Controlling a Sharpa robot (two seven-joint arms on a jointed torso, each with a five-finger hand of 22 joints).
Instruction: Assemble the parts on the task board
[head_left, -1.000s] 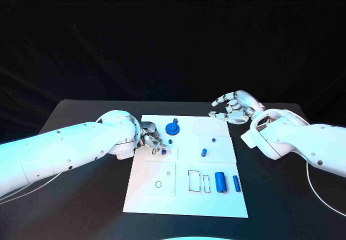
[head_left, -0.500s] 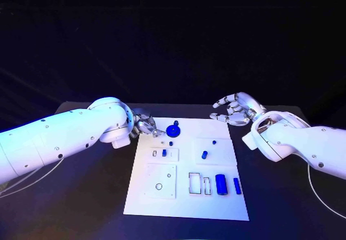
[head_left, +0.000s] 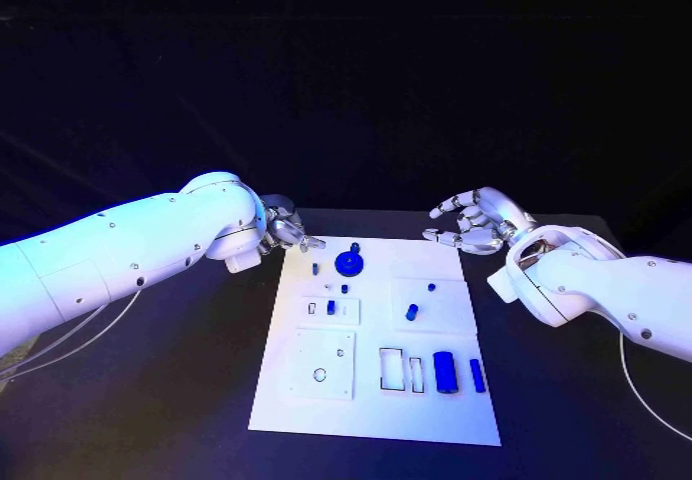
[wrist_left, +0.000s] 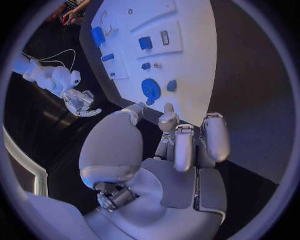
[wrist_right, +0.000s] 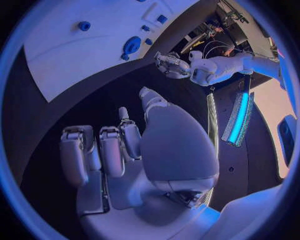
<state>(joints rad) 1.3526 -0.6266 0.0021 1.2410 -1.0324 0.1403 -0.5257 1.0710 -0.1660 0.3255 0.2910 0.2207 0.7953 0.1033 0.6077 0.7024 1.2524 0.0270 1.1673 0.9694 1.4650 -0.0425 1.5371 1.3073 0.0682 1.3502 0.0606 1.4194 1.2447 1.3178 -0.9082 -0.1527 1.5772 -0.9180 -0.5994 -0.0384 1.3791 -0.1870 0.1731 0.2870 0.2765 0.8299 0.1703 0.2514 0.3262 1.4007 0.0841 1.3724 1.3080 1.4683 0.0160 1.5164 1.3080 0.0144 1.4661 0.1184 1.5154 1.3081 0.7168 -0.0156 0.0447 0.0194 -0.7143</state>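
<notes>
The white task board (head_left: 378, 410) lies in the middle of the black table. A blue gear (head_left: 348, 263) with a small knob sits near its far edge; it shows again as the gear (wrist_left: 150, 90) and the gear (wrist_right: 131, 45). Small blue pieces (head_left: 330, 307) lie in the middle row, and two blue cylinders (head_left: 444, 372) lie near the front right. My left hand (head_left: 289, 232) hovers at the board's far left corner, holding nothing, fingers (wrist_left: 185, 145) loosely bent. My right hand (head_left: 473, 222) hangs off the far right corner, fingers spread and empty.
Empty outlined slots (head_left: 389, 366) and a small ring hole (head_left: 319, 375) mark the board's front half. Black table (head_left: 173, 400) surrounds the board on all sides. My left forearm (head_left: 130, 260) crosses the table's left side; my right forearm (head_left: 606, 290) crosses the right.
My left hand has drawn back from the board's middle-left area, by the small blue square piece, up to the far left corner. The right hand has barely moved.
</notes>
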